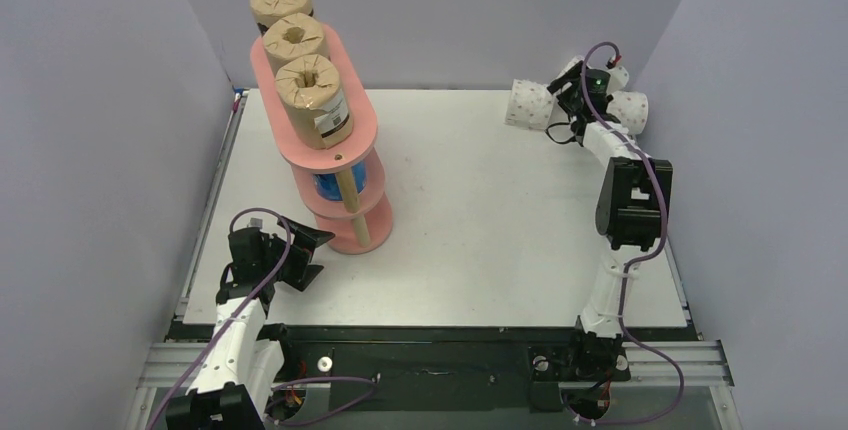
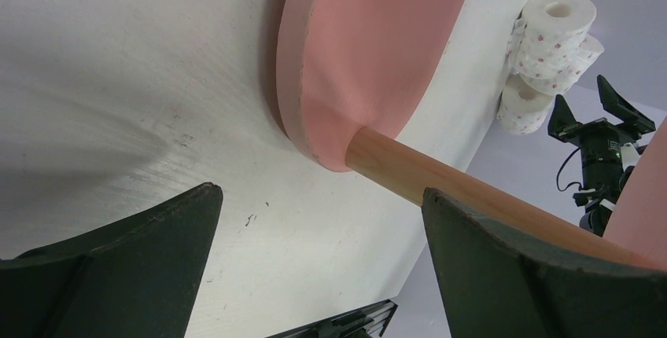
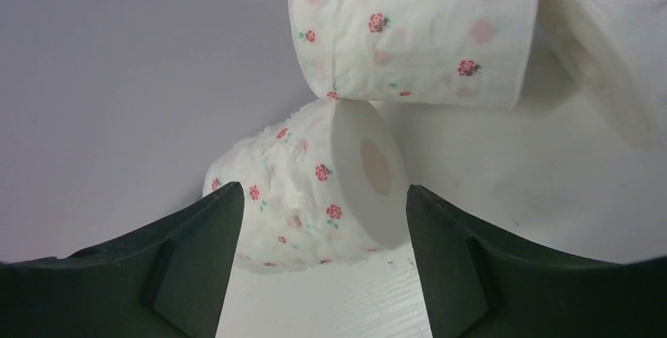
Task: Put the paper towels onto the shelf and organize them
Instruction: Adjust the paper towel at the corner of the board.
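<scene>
The salmon-pink shelf (image 1: 366,125) stands at the left of the table. Three brown paper towels (image 1: 313,100) stand in a row on its top board, and a blue roll (image 1: 328,186) shows on the middle board. White rolls with pink dots (image 1: 530,105) lie at the far right corner. My right gripper (image 3: 322,196) is there, open, one finger on each side of a dotted roll (image 3: 315,173) that lies on the table. Two more dotted rolls (image 3: 417,31) lie just beyond it. My left gripper (image 2: 322,196) is open and empty, low by the shelf's bottom board (image 2: 370,55).
A wooden post (image 2: 440,181) of the shelf crosses just beyond my left gripper's right finger. Grey walls close in the table on the left, back and right. The right arm (image 1: 630,200) stretches along the table's right side.
</scene>
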`<action>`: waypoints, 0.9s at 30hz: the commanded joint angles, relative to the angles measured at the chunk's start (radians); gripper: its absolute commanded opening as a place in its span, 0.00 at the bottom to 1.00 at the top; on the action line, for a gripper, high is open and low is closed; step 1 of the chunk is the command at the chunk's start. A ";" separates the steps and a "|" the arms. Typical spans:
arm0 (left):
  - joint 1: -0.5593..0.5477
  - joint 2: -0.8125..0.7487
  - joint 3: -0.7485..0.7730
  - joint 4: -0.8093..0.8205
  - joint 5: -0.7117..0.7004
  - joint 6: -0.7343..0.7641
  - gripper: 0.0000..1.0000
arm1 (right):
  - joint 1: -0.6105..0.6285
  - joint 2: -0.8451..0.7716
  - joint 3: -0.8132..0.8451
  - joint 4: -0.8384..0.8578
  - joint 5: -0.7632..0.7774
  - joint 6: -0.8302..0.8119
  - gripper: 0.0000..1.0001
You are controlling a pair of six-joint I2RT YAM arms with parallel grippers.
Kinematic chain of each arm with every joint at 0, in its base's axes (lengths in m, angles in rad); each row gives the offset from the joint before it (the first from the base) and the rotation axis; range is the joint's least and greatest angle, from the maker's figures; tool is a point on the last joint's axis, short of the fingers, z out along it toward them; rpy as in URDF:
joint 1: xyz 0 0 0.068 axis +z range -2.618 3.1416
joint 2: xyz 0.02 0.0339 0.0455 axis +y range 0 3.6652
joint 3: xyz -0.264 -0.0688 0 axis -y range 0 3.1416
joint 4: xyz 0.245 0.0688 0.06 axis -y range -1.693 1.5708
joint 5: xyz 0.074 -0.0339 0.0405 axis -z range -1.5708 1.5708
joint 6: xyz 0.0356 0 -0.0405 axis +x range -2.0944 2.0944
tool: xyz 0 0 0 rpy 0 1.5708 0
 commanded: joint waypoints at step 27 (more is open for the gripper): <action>0.005 -0.045 0.006 -0.022 0.008 0.032 1.00 | 0.182 -0.057 -0.153 0.143 -0.037 -0.039 0.70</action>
